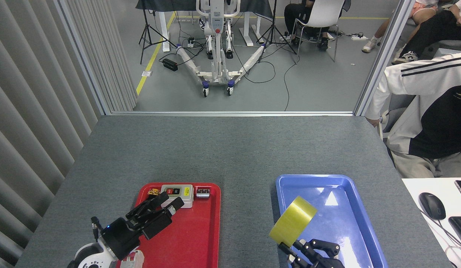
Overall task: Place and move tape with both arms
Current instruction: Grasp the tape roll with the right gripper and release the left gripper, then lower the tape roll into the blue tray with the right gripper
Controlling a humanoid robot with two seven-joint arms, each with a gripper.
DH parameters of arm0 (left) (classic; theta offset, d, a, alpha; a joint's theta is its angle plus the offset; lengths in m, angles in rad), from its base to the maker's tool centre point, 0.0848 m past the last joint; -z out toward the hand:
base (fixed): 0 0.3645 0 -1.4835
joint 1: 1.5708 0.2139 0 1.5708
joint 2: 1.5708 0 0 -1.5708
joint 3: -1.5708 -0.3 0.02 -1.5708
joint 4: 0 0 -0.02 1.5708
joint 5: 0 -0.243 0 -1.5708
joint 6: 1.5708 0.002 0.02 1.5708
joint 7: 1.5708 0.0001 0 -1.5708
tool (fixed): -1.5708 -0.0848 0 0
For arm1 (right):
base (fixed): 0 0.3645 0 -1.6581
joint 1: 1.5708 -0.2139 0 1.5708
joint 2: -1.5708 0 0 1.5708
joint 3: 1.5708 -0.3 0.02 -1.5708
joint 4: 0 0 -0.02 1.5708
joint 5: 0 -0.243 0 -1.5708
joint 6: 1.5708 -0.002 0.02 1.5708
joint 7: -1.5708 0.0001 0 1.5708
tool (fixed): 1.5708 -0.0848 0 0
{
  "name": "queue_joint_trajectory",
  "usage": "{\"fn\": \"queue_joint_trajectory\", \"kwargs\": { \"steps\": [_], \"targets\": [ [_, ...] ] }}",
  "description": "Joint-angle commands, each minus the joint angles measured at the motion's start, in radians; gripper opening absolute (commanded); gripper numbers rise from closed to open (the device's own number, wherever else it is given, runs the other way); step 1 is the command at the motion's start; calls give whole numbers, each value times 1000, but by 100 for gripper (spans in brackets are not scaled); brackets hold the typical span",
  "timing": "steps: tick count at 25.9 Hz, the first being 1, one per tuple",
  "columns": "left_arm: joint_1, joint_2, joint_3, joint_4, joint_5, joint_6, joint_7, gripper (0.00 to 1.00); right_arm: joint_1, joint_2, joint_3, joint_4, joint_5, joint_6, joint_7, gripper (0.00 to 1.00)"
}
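The tape [293, 221], a yellow roll seen nearly edge-on and tilted, hangs over the left rim of the blue tray [338, 223]. My right gripper [303, 248] comes up from the bottom edge and is shut on the roll's lower end. My left gripper [156, 213] is over the left part of the red tray [200, 238], far to the left of the tape. Its black fingers [154, 199] are spread and hold nothing.
A grey switch box [177, 194] and small parts [202, 192] lie at the red tray's far end. A seated person [424, 123] is at the table's right edge. A white desk with a mouse [432, 205] adjoins at the right.
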Motion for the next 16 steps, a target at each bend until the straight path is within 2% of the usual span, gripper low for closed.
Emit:
{"fn": "queue_joint_trajectory", "kwargs": {
  "steps": [1, 3, 4, 6, 8, 9, 12, 16],
  "targets": [
    [91, 17, -44, -133, -311, 255, 177, 100, -43, -13, -42, 37, 5, 94, 59, 0],
    [97, 13, -46, -140, -366, 350, 187, 100, -63, -5, -57, 40, 3, 138, 142, 0],
    [99, 14, -46, -139, -377, 379, 195, 100, -68, 0, -66, 35, 3, 154, 226, 0],
    [99, 20, -47, -131, -393, 438, 209, 99, -108, 0, -74, 31, 2, 195, 507, 0],
    [100, 25, -61, -125, -470, 516, 210, 99, -149, 4, -71, 28, 0, 241, 788, 0],
    [100, 26, -78, -127, -521, 536, 212, 99, -161, 4, -71, 28, -3, 264, 881, 0],
    [100, 28, -98, -134, -665, 537, 252, 99, -209, 6, -54, 41, -15, 350, 1093, 0],
    [99, 13, -104, -125, -694, 537, 301, 99, -266, 27, -5, 69, -46, 425, 1325, 0]
  ]
}}
